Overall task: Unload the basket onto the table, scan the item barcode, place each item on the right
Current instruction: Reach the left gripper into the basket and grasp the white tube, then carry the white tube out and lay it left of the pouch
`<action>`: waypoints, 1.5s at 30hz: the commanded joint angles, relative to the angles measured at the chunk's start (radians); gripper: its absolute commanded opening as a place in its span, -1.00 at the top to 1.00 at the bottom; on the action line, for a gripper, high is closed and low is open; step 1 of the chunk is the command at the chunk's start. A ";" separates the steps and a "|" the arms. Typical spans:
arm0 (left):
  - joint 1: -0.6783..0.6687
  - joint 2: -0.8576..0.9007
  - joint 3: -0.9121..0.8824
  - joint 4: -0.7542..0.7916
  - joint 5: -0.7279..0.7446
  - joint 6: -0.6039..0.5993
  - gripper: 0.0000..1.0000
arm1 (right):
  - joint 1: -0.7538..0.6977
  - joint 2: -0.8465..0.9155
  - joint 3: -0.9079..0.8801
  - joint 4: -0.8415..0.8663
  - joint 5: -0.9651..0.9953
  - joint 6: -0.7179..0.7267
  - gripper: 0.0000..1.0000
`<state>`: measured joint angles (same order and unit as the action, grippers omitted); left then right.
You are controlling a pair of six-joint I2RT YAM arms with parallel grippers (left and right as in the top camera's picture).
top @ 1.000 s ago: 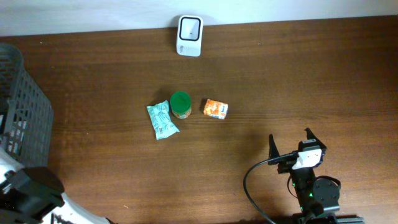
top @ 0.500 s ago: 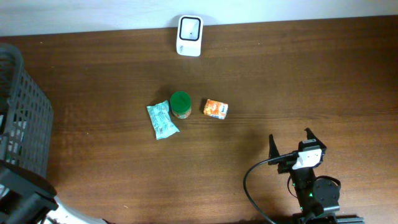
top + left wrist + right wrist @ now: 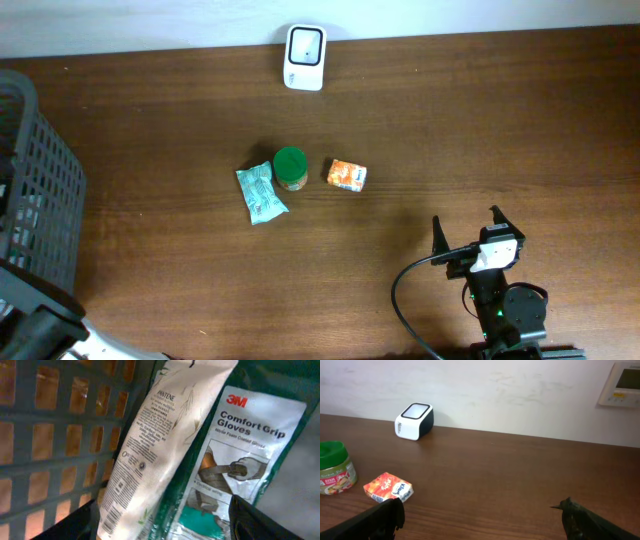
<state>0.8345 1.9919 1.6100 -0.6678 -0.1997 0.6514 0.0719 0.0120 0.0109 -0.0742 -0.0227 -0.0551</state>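
Left gripper (image 3: 160, 511): fingers spread apart inside the grey basket (image 3: 55, 435), gripping nothing
Under it: Pantene sachet (image 3: 150, 450), barcode side up, overlapping a 3M gloves pack (image 3: 245, 445)
Right gripper (image 3: 479, 506): fingers wide apart, empty, low over the table (image 3: 520, 480)
Scanner (image 3: 304, 57): far table edge
Mid-table: teal packet (image 3: 261, 193), green-lidded jar (image 3: 290, 168), orange packet (image 3: 347, 175)
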 commanded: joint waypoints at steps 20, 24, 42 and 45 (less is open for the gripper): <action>0.032 0.166 -0.008 0.211 -0.078 0.196 -0.34 | 0.007 -0.006 -0.005 -0.005 0.002 0.008 -0.97; 0.035 0.182 -0.008 0.211 -0.067 0.196 -0.28 | 0.007 -0.006 -0.005 -0.005 0.002 0.008 -0.97; -0.035 0.122 -0.005 0.210 -0.089 0.149 1.00 | 0.007 -0.006 -0.005 -0.005 0.002 0.008 -0.97; -0.064 0.056 -0.005 0.201 -0.089 0.119 1.00 | 0.007 -0.006 -0.005 -0.005 0.002 0.008 -0.97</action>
<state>0.8074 2.1483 1.6146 -0.4606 -0.3206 0.8249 0.0719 0.0120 0.0109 -0.0742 -0.0231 -0.0547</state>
